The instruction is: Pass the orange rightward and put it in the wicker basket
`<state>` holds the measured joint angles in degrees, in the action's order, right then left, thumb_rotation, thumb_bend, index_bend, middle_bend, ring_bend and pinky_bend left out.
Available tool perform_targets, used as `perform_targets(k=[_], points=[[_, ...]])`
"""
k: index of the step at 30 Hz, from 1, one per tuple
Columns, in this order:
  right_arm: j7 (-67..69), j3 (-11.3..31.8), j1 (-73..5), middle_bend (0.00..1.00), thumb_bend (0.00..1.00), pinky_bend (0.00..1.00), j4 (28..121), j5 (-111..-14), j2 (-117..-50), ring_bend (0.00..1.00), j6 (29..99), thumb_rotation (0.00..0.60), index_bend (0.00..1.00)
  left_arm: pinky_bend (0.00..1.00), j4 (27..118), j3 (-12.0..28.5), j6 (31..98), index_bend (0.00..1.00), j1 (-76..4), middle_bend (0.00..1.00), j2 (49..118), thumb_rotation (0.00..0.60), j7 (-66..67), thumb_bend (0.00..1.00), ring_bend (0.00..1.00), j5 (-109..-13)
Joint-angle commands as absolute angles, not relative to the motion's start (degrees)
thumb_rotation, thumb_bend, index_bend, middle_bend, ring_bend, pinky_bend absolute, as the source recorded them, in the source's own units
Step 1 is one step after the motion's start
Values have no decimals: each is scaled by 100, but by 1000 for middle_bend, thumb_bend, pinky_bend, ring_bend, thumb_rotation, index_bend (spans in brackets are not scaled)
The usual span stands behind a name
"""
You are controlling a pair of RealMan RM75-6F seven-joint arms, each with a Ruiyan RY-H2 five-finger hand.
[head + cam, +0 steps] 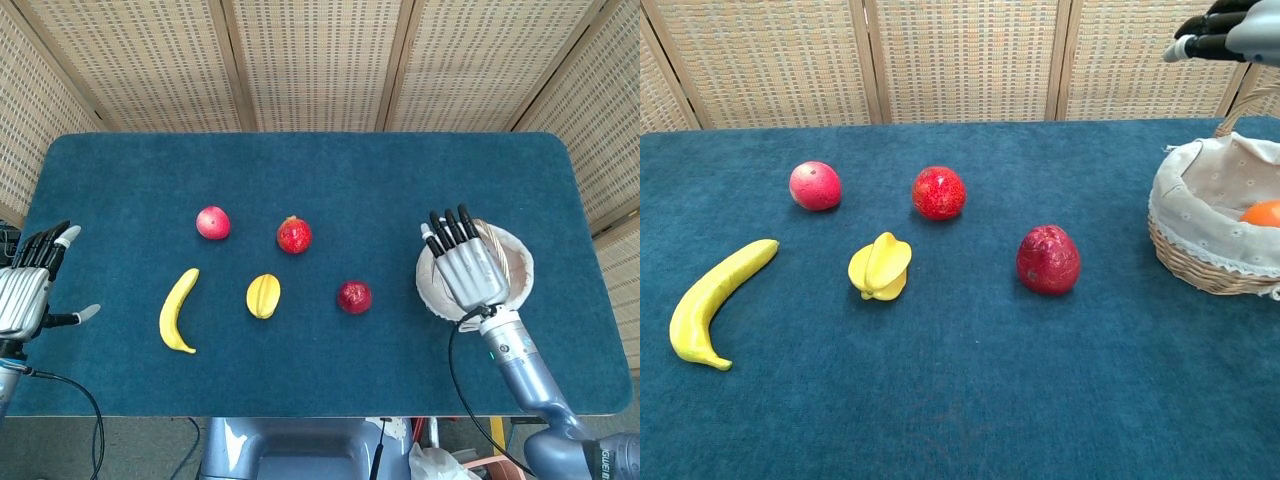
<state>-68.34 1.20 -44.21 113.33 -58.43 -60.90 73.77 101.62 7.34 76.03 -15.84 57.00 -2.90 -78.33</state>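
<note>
The orange lies inside the wicker basket, only its top showing over the white cloth lining in the chest view. In the head view my right hand hovers over the basket with fingers spread and empty, hiding the orange. Its dark fingertips show at the top right of the chest view. My left hand stays open at the table's left edge, holding nothing.
On the blue cloth lie a banana, a yellow starfruit, a pink-red apple, a red fruit and a dark red fruit just left of the basket.
</note>
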Motion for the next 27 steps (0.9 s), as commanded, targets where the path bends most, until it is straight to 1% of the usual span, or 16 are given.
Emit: perform_targets(k=[1,2,4,5,10,15,27], points=[[-5479,-47,-3803,0,18,0,11392,-6964,-5793,0,7961,600,0,0,10096,680,7727,0,-1504,0,5740,600,-209,20,0,-7902],[-4992,-132,-3612,0,7,0,11235,-7371,-5753,0,8142,600,0,0,10073,660,7774,0,-1471,0,5764,600,-196,20,0,-7924],[-4346,-224,-3370,0,0,0,10960,-7846,-5737,0,8386,600,0,0,10051,640,7830,0,-1430,0,5787,600,-204,20,0,-7949],[-3805,-290,-3126,0,0,0,10772,-8112,-5745,0,8660,600,0,0,10047,623,7888,0,-1385,0,5793,600,-221,20,0,-7968],[-2327,-474,-2409,0,0,0,9984,-8757,-5865,0,9379,600,0,0,10060,535,8175,0,-1203,0,5826,600,-222,19,0,-8154],[-1600,-580,-1865,0,0,0,9207,-8982,-6031,0,9772,600,0,0,10033,426,8382,0,-1041,0,5867,600,-183,20,0,-8322],[-605,-737,-955,0,0,0,8940,-9047,-6221,0,10166,600,0,0,9998,323,8626,0,-866,0,5943,600,-38,20,0,-8563]])
